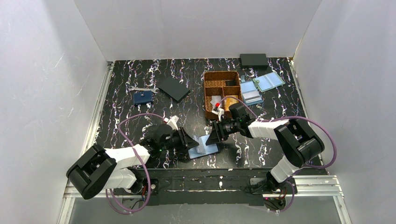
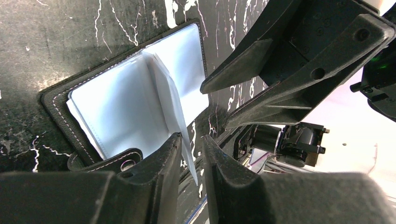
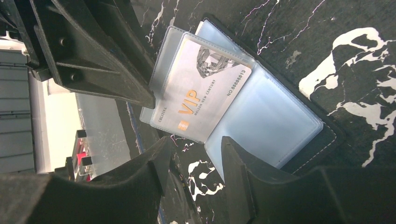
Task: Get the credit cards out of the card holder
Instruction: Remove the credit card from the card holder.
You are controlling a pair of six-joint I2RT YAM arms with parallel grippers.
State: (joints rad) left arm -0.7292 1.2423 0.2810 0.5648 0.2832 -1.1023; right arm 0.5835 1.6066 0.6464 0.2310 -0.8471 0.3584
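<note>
Clearly unfinished: the card holder [image 1: 205, 145] lies open on the table [image 1: 280, 107], one credit card [image 3: 201, 88] still tucked inside. The left gripper [image 2: 191, 137] sits narrow around a sleeve leaf [image 2: 170, 102], grip unclear; the right gripper [image 3: 194, 142] is spread and empty

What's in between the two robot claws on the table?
The open card holder lies right between the left claw and the right claw. The top view shows this best.
</note>
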